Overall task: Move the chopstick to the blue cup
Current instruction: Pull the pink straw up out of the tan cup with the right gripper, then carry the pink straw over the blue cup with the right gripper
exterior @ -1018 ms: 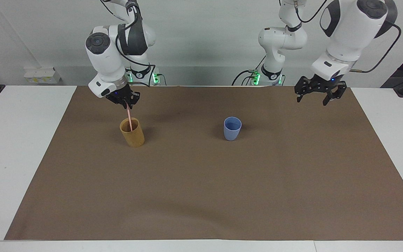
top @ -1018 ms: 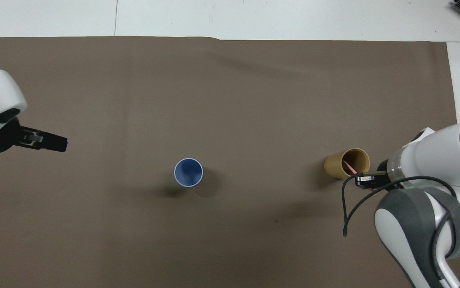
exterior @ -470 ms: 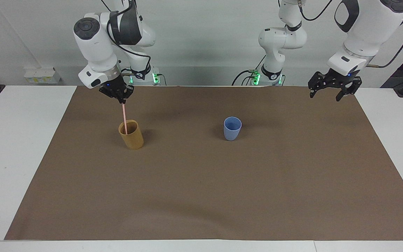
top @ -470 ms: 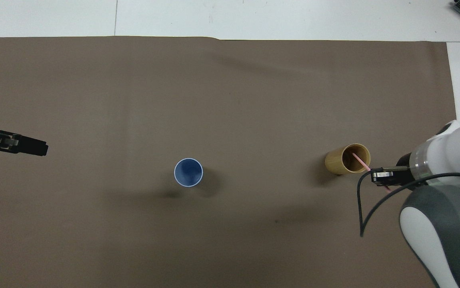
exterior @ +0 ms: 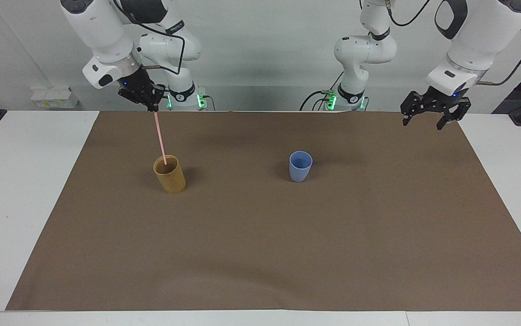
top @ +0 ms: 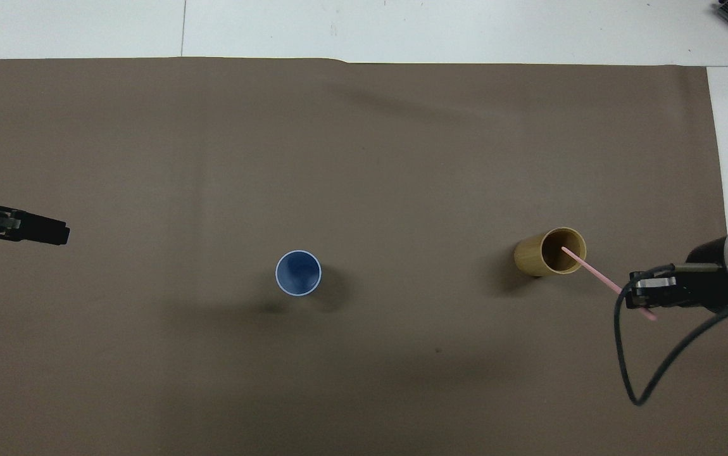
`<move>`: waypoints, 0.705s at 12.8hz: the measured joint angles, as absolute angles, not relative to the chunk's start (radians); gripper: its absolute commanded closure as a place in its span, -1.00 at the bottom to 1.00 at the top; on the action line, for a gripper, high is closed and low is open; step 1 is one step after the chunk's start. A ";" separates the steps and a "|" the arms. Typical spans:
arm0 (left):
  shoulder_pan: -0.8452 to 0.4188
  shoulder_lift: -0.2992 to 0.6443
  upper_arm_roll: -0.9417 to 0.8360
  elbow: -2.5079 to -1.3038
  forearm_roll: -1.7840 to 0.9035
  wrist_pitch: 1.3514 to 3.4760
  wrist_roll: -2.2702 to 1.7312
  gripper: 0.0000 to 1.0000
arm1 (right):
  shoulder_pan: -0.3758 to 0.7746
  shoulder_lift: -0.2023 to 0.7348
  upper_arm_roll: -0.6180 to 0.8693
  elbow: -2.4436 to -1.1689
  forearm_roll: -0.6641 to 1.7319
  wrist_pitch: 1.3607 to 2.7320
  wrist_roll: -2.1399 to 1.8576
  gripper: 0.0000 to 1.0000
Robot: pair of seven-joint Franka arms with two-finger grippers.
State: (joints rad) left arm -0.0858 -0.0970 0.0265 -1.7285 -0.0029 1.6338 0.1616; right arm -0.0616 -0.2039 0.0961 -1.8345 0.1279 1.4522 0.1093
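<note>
The right gripper point(exterior: 153, 107), raised over the brown mat point(exterior: 260, 253), clenches the top of a pink chopstick point(exterior: 161, 138) whose lower tip sits just inside a tan cup point(exterior: 170, 174). The blue cup point(exterior: 300, 166) stands apart, mid-table. The left gripper point(exterior: 428, 118) waits with jaws spread, holding nothing, over the mat's side edge.

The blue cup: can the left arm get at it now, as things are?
Probably yes. The left gripper hangs open over the mat's edge at its own end, holding nothing, and only bare mat lies between it and the blue cup, which stands upright and alone.
</note>
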 measured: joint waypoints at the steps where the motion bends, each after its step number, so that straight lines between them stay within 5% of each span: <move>1: -0.085 -0.097 0.040 -1.728 -0.003 1.633 0.171 -1.00 | -0.062 -0.204 0.095 -1.809 0.153 1.423 0.112 1.00; 9: -0.084 -0.099 0.093 -1.727 -0.003 1.629 0.227 -1.00 | 0.092 -0.201 0.182 -1.749 0.359 1.515 0.543 1.00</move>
State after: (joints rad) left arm -0.0837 -0.0992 0.0930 -1.7269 -0.0028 1.6287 0.2274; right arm 0.0917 -0.2008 0.1823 -1.7486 0.3588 1.5152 0.5433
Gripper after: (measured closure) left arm 0.000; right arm 0.921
